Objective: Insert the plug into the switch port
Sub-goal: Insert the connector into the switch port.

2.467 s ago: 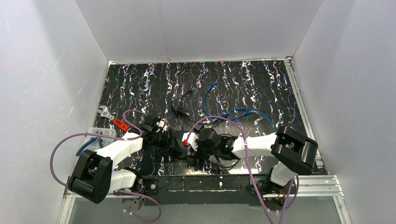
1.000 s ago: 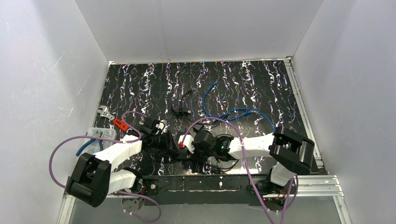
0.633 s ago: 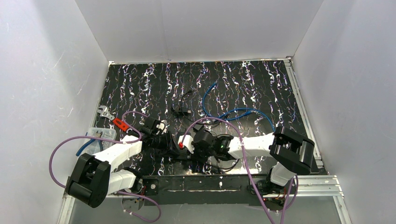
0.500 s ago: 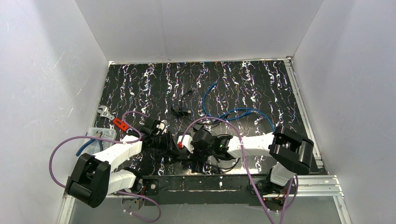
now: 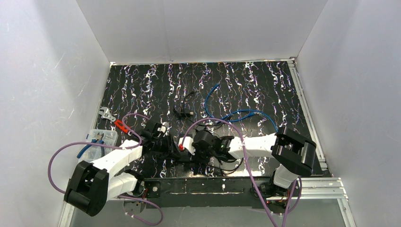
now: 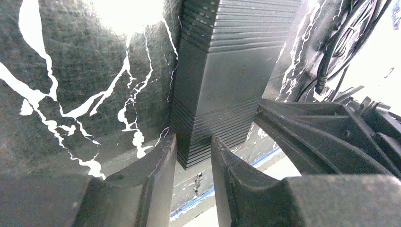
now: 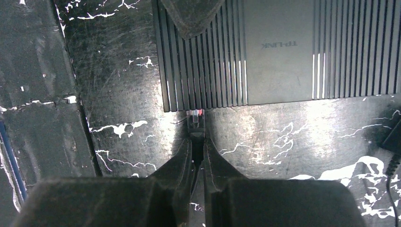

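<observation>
Switch: a black ribbed box point(image 7: 283, 52) lies flat on the marbled mat point(image 5: 255, 85), toward the mat's near edge, between the two wrists.
Port side: the side facing the right gripper runs straight across the right wrist view. Its corner shows just left of the plug.
Plug: a small clear plug point(image 7: 196, 121), red and white at its front, has its nose against that side, near the corner. Whether it sits inside a port cannot be told.
Right gripper: the right gripper point(image 7: 197, 142) has its fingers drawn almost together, clamped on the plug's tail and pointing square at the switch's side.
Left gripper: the left gripper point(image 6: 193, 142) has its fingers standing apart with a ribbed corner of the switch in the gap. Whether they press on it cannot be told.
Room beside the plug: bare mat lies on both sides of the right fingers. A dark strip point(image 7: 38, 71) bounds it along the left of that view, near the switch's corner.
Room at the far side: broad bare mat reaches to the white walls point(image 5: 198, 28). Only a blue cable point(image 5: 241, 112) and a thin black cable point(image 5: 184, 109) break it, the black one close to the switch.
Room at the left: a clear plastic box point(image 5: 105, 137) sits at the mat's left edge, beside the left arm.
Near edge: a metal rail point(image 5: 312, 187) runs close behind both wrists.
</observation>
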